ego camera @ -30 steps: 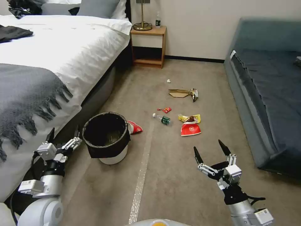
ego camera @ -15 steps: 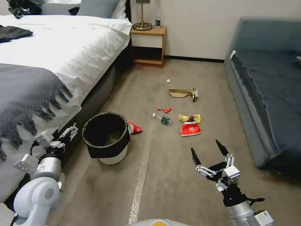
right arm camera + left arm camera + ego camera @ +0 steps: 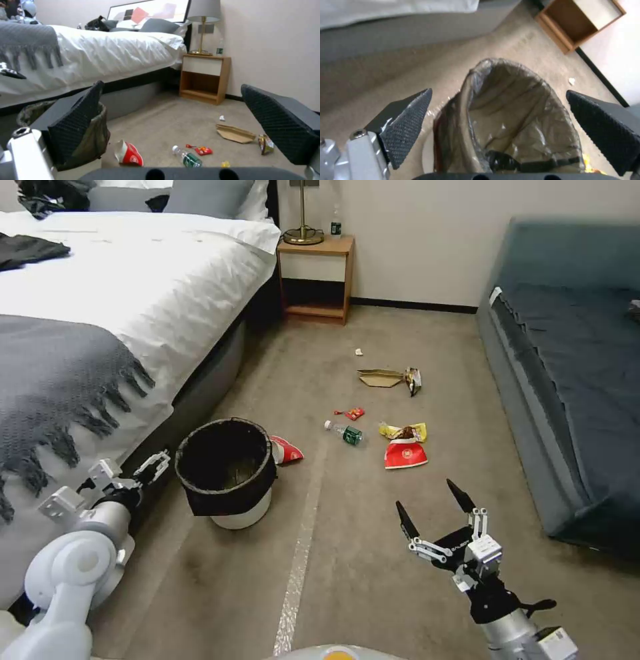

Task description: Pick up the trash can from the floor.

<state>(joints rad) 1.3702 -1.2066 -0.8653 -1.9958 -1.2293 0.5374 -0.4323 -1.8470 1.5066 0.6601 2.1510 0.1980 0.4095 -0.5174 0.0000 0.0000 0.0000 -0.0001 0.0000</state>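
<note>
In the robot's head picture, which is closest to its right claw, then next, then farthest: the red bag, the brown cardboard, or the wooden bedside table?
From the right gripper, open above the carpet:
1. Red bag, just ahead on the floor.
2. Brown cardboard, farther up the floor.
3. Wooden bedside table, against the far wall beside the bed.

We see our left end effector [image 3: 127, 473] as a cluster of pale grey metal blocks and white linked fingers on a black wrist collar, joined to a glossy white rounded arm shell with a circular joint cap. Our right end effector [image 3: 435, 507] has two black pointed fingers [image 3: 460, 495] on white slotted linkages, a white cube-shaped housing, black cabling, and a silver forearm. In our wrist views the finger pads [image 3: 407, 117] are black, diamond-textured wedges; a silver hex screw sits beside one.
</note>
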